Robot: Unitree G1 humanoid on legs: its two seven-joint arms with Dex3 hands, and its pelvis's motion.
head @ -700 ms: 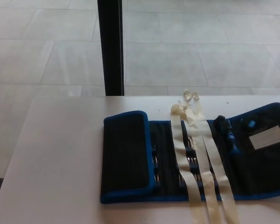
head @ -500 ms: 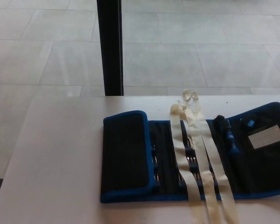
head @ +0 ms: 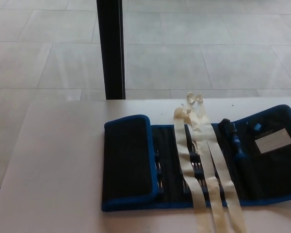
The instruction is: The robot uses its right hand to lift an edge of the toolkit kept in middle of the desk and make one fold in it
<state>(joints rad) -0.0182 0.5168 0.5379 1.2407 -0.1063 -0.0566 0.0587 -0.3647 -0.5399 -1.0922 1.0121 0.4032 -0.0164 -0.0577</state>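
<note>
The toolkit is spread on the desk, its flap at 9 o'clock already folded over; cream straps cross it. Neither hand is seen, so their state cannot be told.

Neither robot hand apparently visible

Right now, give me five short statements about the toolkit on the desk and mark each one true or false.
1. The toolkit has its left end flap folded over. True.
2. Both robot hands rest on the toolkit. False: no hand is in view.
3. Cream straps lie across the toolkit and run off the picture's near edge. True.
4. The toolkit's trim is red. False: it is blue.
5. A white label sits on the right section. True.
</note>
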